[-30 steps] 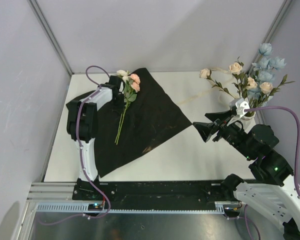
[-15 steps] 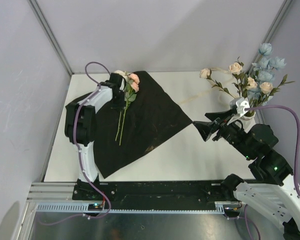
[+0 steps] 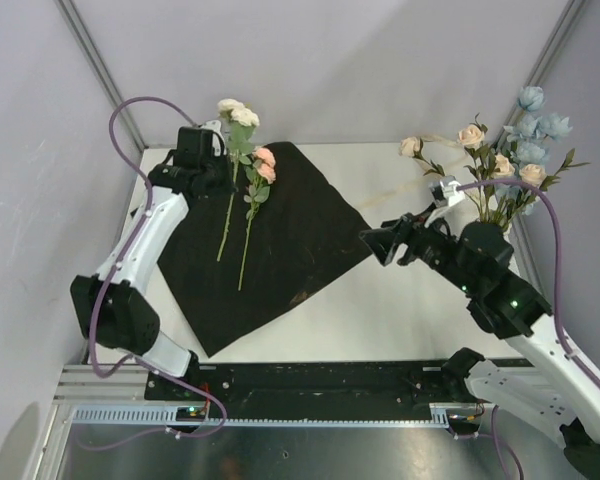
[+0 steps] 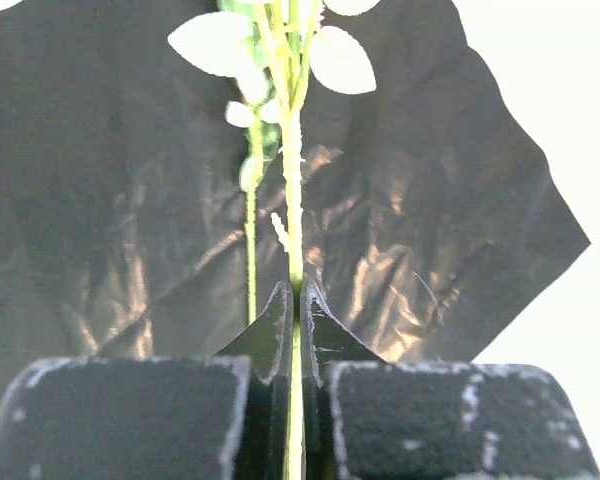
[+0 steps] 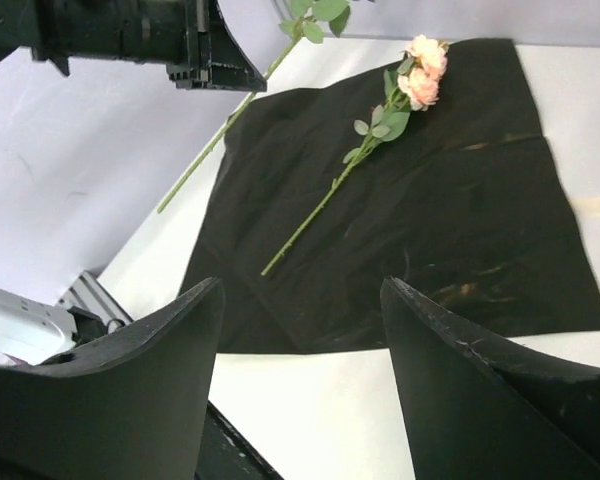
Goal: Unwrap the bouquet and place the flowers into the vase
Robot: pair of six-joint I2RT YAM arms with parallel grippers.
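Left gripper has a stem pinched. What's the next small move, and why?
Probably swing the left gripper rightward toward the standing bunch: its jaws are shut on the cream flower's stem, held above the black paper; the vase itself is hidden.

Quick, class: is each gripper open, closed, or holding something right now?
Left gripper: closed on a flower, by its stem.
Right gripper: open, holding nothing.

Cream stem [image 3: 227, 200] hung tilted above black paper [image 3: 310, 240]; peach stem [image 3: 251, 225] lay flat on it; other flowers [image 3: 502, 163] stood upright, far right.
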